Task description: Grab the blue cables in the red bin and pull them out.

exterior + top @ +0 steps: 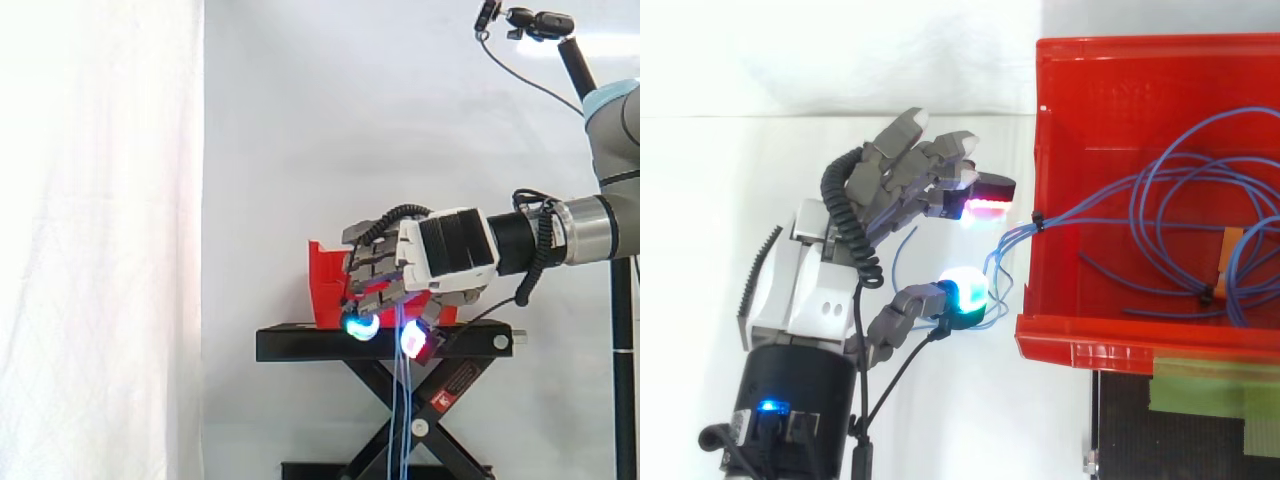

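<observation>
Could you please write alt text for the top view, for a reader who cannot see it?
The robot hand, beside the red bin, has its fingers and thumb wide open, with nothing gripped, on either side of blue cables that run out over the bin wall facing the hand. The rest of the cables lies in loose loops inside the bin.
</observation>
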